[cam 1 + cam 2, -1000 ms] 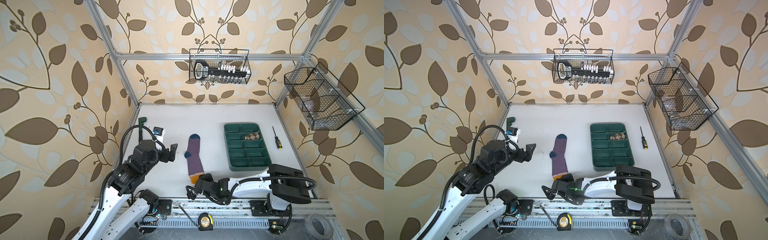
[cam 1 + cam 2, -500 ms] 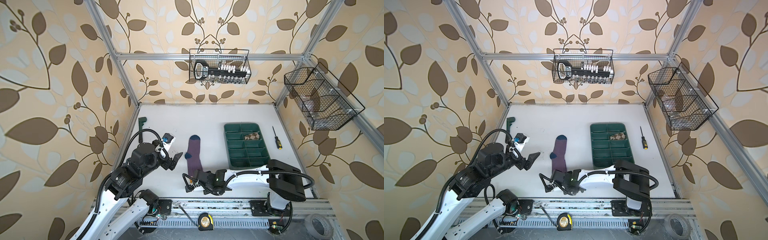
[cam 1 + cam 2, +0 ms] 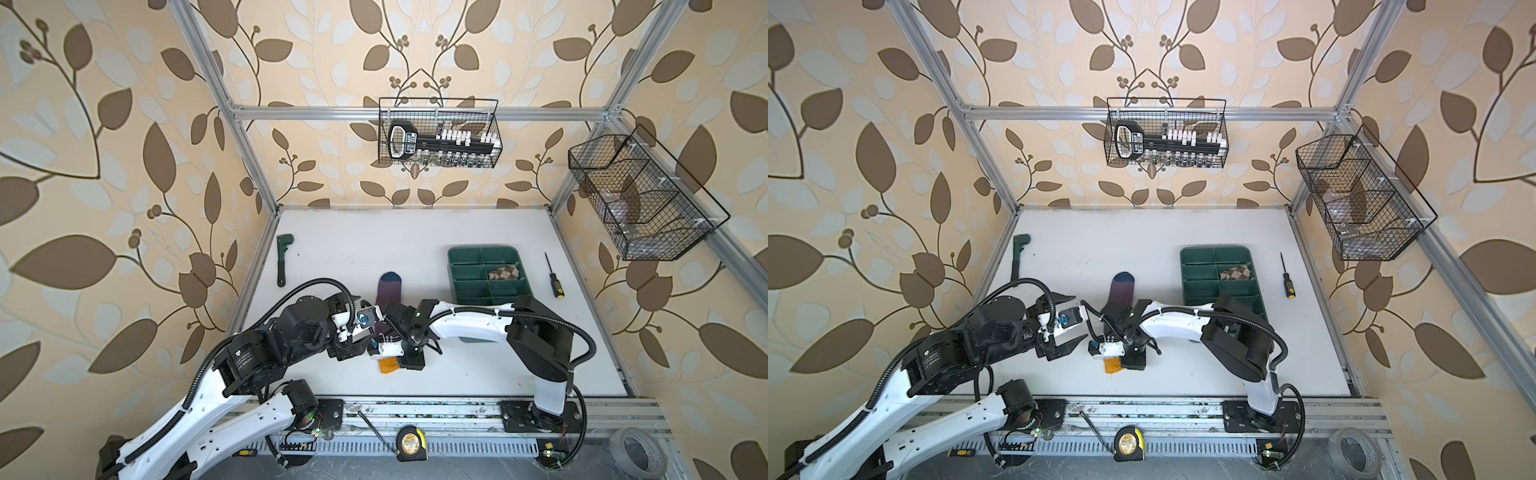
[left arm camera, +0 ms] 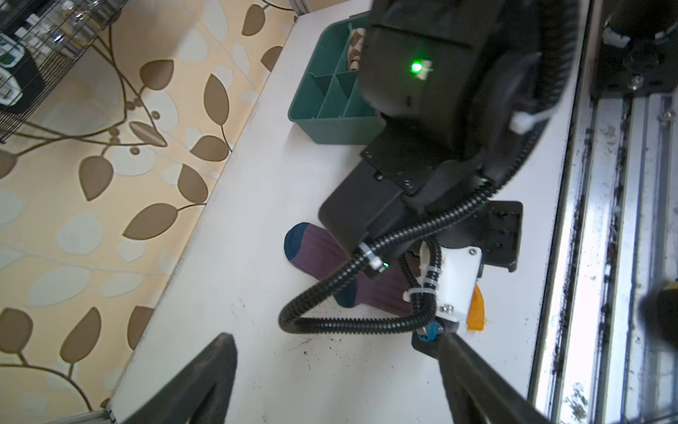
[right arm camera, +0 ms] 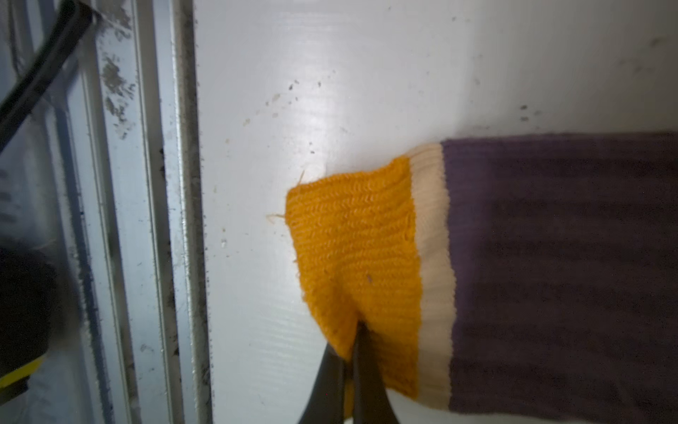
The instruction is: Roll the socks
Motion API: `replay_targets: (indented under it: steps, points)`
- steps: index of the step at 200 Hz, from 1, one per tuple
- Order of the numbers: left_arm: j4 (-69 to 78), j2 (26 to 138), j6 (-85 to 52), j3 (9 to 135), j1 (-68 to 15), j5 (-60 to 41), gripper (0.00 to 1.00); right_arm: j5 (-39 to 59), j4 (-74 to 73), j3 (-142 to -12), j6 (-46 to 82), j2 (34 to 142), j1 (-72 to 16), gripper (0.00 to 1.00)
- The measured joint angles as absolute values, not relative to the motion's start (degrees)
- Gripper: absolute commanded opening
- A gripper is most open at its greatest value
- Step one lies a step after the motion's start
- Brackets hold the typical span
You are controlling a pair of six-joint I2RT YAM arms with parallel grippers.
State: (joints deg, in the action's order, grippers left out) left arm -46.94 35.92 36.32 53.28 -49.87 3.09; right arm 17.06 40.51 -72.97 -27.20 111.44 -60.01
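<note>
The right arm stretches low across the counter (image 3: pixel 374 241), its white forearm nearly level and the wrist bent so that the right tool (image 5: pixel 356 332) points down. Its two black fingers are pressed together on the edge of the yellow cuff (image 5: pixel 352 249) of the purple sock (image 3: pixel 388 291), pinching a fold of the knit. From this tool the sock runs away flat on the counter, under the arm's wrist, with its navy toe at the far end.

The left arm is folded, elbow raised, forearm level and aimed at the right tool. The left tool (image 4: pixel 335 337) stands wide with nothing between its fingers; one fingertip (image 4: pixel 449 343) is close to the white camera block on the right wrist, just beside the cuff.

The diamond-patterned sock (image 3: pixel 503 273) lies bunched in a compartment of the green tray (image 3: pixel 461 257), well apart from both tools, beyond the right arm.
</note>
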Motion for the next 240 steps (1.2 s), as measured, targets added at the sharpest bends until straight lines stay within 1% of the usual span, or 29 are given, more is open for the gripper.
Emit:
replay_targets:
  steps: [41, 69, 85, 102, 128, 146, 172, 209, 240]
  points:
    - [-44.1, 33.3, 43.4, 42.2, -55.5, 8.3, 0.83, 24.6, 46.4, -78.4, -27.5, 116.2, -56.2, 0.01]
    - [-39.2, 33.6, 47.9, 33.9, -61.9, 14.5, 0.84, 29.5, 50.2, -82.2, -28.0, 119.9, -53.6, 0.02]
    - [-36.4, 36.4, 49.4, 29.9, -66.5, 18.6, 0.83, 31.2, 51.3, -83.4, -28.2, 121.0, -52.5, 0.02]
    - [-33.8, 41.0, 49.4, 28.3, -70.7, 21.6, 0.82, 32.4, 51.8, -83.9, -28.3, 121.7, -51.6, 0.02]
    - [-29.8, 47.5, 47.7, 27.6, -75.4, 23.6, 0.81, 33.4, 51.8, -83.9, -28.4, 121.9, -50.2, 0.03]
    - [-27.3, 50.0, 45.8, 27.0, -76.6, 23.8, 0.82, 33.5, 51.8, -83.9, -28.4, 121.9, -49.3, 0.04]
    - [-24.1, 52.3, 43.0, 24.9, -76.6, 23.9, 0.85, 33.6, 51.8, -83.9, -28.5, 121.9, -48.7, 0.04]
    - [-18.5, 55.6, 41.0, 21.3, -76.5, 26.1, 0.86, 33.9, 51.2, -83.7, -28.5, 121.9, -48.6, 0.05]
    - [-14.0, 59.6, 38.9, 20.5, -75.2, 27.3, 0.80, 34.7, 50.3, -82.9, -28.5, 121.7, -48.5, 0.05]
